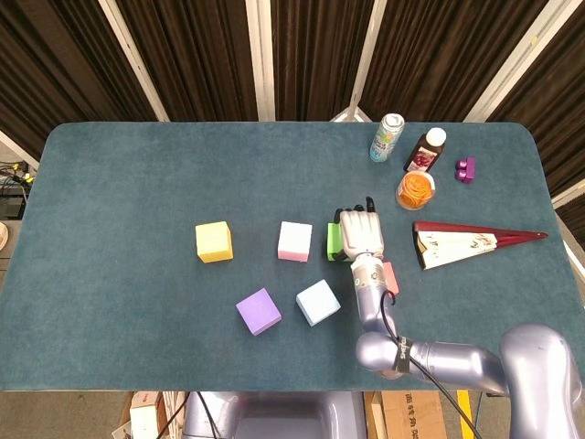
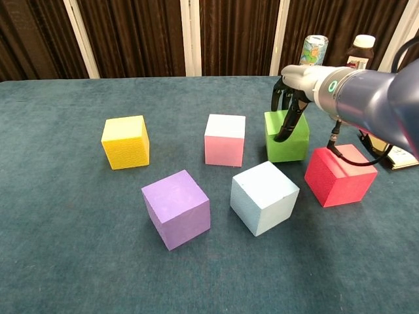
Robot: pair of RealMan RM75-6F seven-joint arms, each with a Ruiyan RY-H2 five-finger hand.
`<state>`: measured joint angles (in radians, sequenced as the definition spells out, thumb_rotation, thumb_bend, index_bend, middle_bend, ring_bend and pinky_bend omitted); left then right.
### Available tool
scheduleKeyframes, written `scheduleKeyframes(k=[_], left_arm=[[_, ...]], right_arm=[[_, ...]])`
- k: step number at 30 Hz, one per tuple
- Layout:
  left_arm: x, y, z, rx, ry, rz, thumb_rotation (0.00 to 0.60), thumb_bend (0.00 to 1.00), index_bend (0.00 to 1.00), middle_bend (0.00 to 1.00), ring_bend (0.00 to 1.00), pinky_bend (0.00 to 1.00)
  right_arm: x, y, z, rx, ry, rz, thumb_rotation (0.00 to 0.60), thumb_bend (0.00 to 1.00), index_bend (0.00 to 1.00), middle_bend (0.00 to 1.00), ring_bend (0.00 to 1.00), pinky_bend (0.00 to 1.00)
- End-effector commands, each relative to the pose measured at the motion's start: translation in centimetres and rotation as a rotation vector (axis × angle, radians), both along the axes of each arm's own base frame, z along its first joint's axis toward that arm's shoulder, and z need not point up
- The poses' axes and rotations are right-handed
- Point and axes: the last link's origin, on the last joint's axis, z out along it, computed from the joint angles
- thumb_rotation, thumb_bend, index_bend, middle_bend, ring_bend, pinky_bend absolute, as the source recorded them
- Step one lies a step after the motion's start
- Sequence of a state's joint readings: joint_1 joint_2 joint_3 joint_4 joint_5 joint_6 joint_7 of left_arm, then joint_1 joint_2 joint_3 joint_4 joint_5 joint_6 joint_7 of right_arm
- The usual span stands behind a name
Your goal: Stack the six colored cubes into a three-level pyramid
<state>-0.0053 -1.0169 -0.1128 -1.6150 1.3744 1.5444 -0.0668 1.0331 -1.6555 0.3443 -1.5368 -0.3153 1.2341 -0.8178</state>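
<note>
My right hand [image 1: 363, 234] [image 2: 290, 104] grips the green cube [image 1: 334, 241] [image 2: 287, 140] from above, with fingers down its front face. The green cube stands just right of the pink cube [image 1: 294, 241] [image 2: 224, 140]. The red cube [image 1: 390, 277] [image 2: 339, 175] lies to the right and nearer me, mostly hidden by my forearm in the head view. A light blue cube [image 1: 318, 302] [image 2: 264, 197] and a purple cube [image 1: 258, 311] [image 2: 176, 208] sit in front. The yellow cube [image 1: 214, 242] [image 2: 126, 142] is at the left. My left hand is out of sight.
At the back right stand a spray can [image 1: 387, 137], a dark bottle [image 1: 425, 149], an orange-filled cup [image 1: 416, 190] and a small purple item [image 1: 465, 169]. A partly open red folding fan [image 1: 466, 243] lies right of the cubes.
</note>
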Motion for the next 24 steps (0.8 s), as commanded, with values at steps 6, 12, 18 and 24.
scheduleKeyframes(k=[6, 12, 18, 24], left_arm=[[0.0, 0.0, 0.1, 0.004, -0.005, -0.002, 0.600, 0.38, 0.03, 0.00, 0.00, 0.00], [-0.1, 0.0, 0.2, 0.003, -0.007, 0.002, 0.600, 0.38, 0.03, 0.00, 0.00, 0.00], [-0.2, 0.1, 0.3, 0.005, -0.009, 0.005, 0.600, 0.38, 0.03, 0.00, 0.00, 0.00], [-0.1, 0.2, 0.2, 0.002, -0.008, 0.005, 0.600, 0.38, 0.03, 0.00, 0.00, 0.00]], right_arm=[[0.5, 0.0, -0.6, 0.010, 0.012, -0.002, 0.600, 0.23, 0.43, 0.46, 0.23, 0.00], [1.0, -0.2, -1.0, 0.013, 0.007, -0.010, 0.600, 0.23, 0.43, 0.46, 0.23, 0.00], [1.6, -0.4, -1.8, 0.025, -0.018, -0.013, 0.600, 0.23, 0.43, 0.46, 0.23, 0.00], [2.0, -0.8, -2.0, 0.016, -0.027, -0.013, 0.600, 0.23, 0.43, 0.46, 0.24, 0.00]])
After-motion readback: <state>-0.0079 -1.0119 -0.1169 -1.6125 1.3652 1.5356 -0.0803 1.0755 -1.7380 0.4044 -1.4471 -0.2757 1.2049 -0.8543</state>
